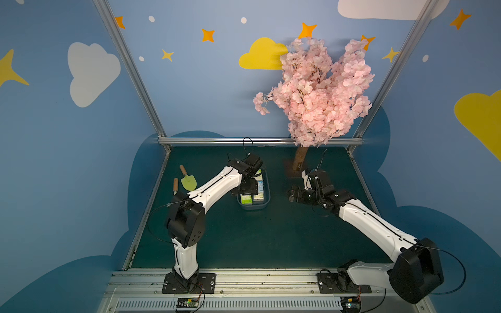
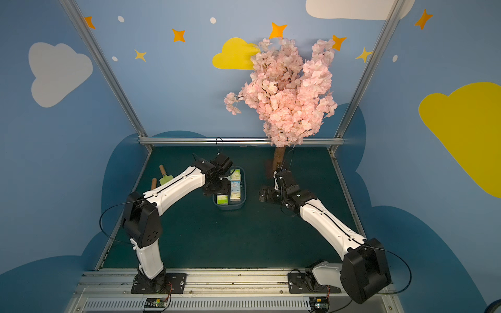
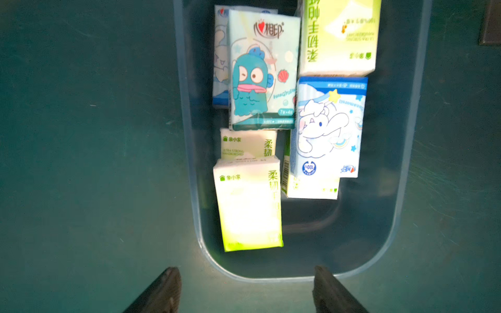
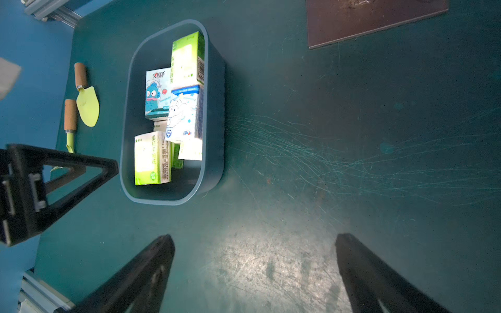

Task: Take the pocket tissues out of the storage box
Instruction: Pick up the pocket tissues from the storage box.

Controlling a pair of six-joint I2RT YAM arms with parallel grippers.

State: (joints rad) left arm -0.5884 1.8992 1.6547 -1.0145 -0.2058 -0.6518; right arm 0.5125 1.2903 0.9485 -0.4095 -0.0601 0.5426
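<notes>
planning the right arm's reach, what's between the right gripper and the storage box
Only bare green mat lies between the right gripper and the storage box; the right wrist view shows it.

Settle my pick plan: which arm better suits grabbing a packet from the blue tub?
Left: left gripper hangs open over tissue packets in the blue plastic tub; right gripper stands beside it.

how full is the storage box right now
Not empty: the storage box holds at least seven pocket tissues, green and blue, some overlapping, as the left wrist view shows.
</notes>
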